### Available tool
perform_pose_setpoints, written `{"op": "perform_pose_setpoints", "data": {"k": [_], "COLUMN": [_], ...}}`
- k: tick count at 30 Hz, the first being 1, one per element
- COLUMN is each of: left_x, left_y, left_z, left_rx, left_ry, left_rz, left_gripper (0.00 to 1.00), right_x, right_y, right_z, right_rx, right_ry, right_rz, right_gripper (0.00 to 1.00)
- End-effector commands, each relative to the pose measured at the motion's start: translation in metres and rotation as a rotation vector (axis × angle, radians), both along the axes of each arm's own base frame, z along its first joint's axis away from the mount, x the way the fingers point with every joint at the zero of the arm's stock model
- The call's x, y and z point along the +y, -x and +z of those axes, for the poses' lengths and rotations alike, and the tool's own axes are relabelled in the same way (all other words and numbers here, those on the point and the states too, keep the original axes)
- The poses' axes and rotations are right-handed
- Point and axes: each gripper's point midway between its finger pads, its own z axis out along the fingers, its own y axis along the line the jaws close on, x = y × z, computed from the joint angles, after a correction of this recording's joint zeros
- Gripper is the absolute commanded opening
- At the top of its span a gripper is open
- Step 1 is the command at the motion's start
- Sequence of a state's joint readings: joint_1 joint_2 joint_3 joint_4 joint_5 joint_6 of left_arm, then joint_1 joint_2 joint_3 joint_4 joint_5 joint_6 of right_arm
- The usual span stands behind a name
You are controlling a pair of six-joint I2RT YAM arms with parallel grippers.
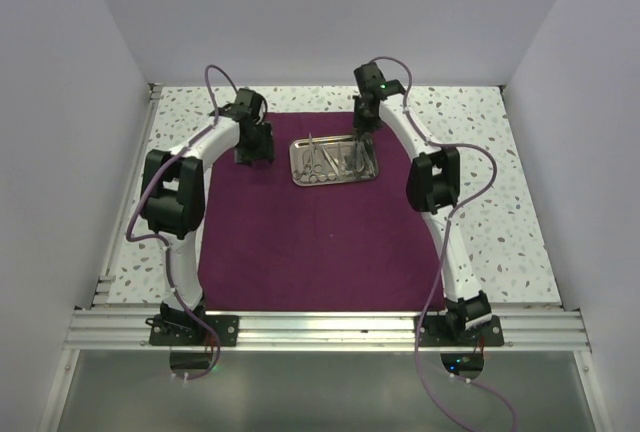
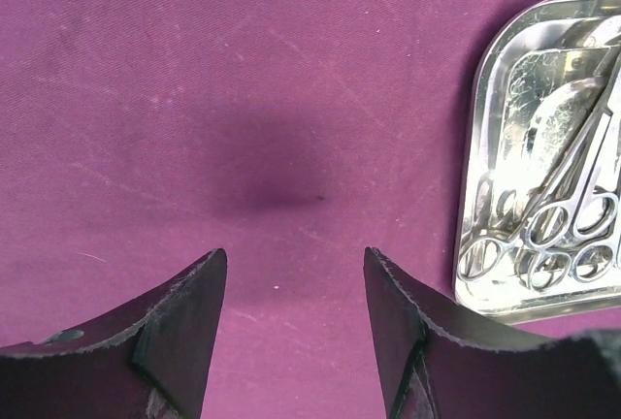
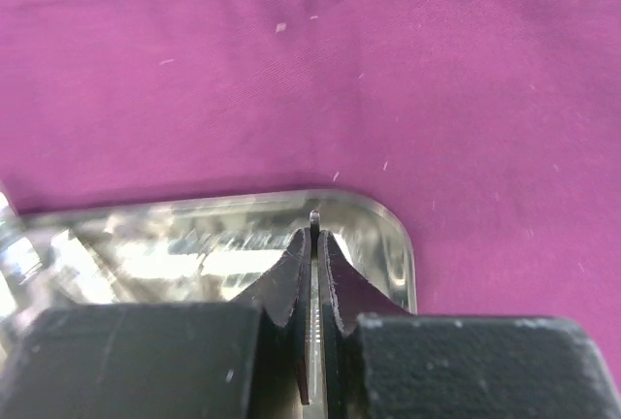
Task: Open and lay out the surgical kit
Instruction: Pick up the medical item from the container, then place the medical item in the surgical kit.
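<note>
Surgical kit (image 1: 320, 217) lies with its shiny rectangular steel tray (image 1: 335, 181) upper centre on the spread dark purple cloth (image 1: 260, 252); the right gripper (image 3: 314, 242), pinched tight on one thin silver instrument (image 3: 313, 217) there, may let so slim a piece twist or slip on lifting, while the left gripper (image 2: 296, 273) hovers part-open, empty.

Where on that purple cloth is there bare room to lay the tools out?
The widest bare stretch is the purple cloth between the steel tray and the cloth's near edge. A smaller bare patch lies left of the tray, under the open left gripper. The tray itself is crowded: instruments piled together, the right gripper shut on a thin instrument.
</note>
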State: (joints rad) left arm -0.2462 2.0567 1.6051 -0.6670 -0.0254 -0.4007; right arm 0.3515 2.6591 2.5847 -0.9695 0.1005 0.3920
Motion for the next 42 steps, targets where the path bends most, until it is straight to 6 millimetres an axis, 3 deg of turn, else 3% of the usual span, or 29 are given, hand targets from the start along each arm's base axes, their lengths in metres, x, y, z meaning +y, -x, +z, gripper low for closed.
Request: {"op": "perform_pose_setpoints", "data": {"k": [1,2,8,10,11,12,13,14,15,16,17,18,20,21,23,37,38,39,41,42], "left_x": [0.002,0.003,-0.003,-0.004,-0.004,-0.003,-0.004,-0.004,-0.003,-0.004,-0.004,-0.004,-0.004,-0.004,-0.006,-0.011,-0.010,-0.010,-0.010,-0.009], "left_y": [-0.013,-0.013,-0.016,-0.015,-0.015,-0.012,-0.012,-0.012,-0.011,-0.009,-0.008,-0.008,-0.008,-0.008,-0.008,-0.013,-0.012,-0.013,-0.012,-0.013], "left_z": [0.022,0.022,0.028,0.028,0.031,0.029,0.030,0.032,0.032,0.029,0.028,0.027,0.024,0.024,0.024,0.013,0.013,0.013,0.011,0.012], "left_rx": [-0.064,-0.066,-0.076,-0.077,-0.088,-0.083,-0.090,-0.097,-0.100,-0.096,-0.095,-0.094,-0.088,-0.087,-0.085,-0.058,-0.058,-0.059,-0.056,-0.059], "left_ry": [0.036,0.037,0.079,0.081,0.082,0.083,0.087,0.090,0.092,0.093,0.093,0.095,0.095,0.099,0.107,0.117,0.116,0.115,0.113,0.110], "left_rz": [0.013,0.016,0.012,0.013,0.014,0.014,0.015,0.014,0.018,0.016,0.017,0.018,0.021,0.023,0.021,0.015,0.017,0.018,0.019,0.019], "left_gripper": [0.62,0.62,0.61,0.61,0.61,0.61,0.61,0.61,0.61,0.61,0.61,0.61,0.61,0.61,0.61,0.59,0.59,0.58,0.58,0.59], "right_x": [0.009,0.009,-0.001,-0.010,-0.018,-0.025,-0.031,-0.043,-0.047,-0.052,-0.053,-0.059,-0.060,-0.064,-0.065,-0.060,-0.061,-0.063,-0.061,-0.062], "right_y": [-0.010,-0.005,0.028,0.055,0.078,0.091,0.105,0.136,0.147,0.165,0.180,0.206,0.232,0.251,0.268,0.304,0.303,0.306,0.297,0.295], "right_z": [0.119,0.132,0.147,0.148,0.124,0.145,0.145,0.110,0.106,0.122,0.115,0.090,0.093,0.074,0.064,-0.017,-0.018,-0.019,-0.009,-0.002], "right_rx": [-0.217,-0.229,-0.169,-0.117,-0.034,-0.078,-0.073,0.025,0.027,-0.004,0.020,0.086,0.079,0.126,0.129,0.355,0.359,0.373,0.350,0.346], "right_ry": [-0.122,-0.130,-0.112,-0.092,-0.057,-0.051,-0.044,-0.006,-0.006,-0.024,-0.037,-0.030,-0.052,-0.041,-0.068,-0.066,-0.058,-0.046,-0.049,-0.038], "right_rz": [0.028,0.030,0.038,0.048,0.061,0.057,0.055,0.055,0.050,0.049,0.046,0.048,0.051,0.046,0.032,0.081,0.076,0.069,0.072,0.073], "right_gripper": [0.00,0.00,0.00,0.00,0.00,0.00,0.00,0.00,0.00,0.00,0.00,0.00,0.00,0.00,0.00,0.00,0.18,0.28,0.46,0.49]}}
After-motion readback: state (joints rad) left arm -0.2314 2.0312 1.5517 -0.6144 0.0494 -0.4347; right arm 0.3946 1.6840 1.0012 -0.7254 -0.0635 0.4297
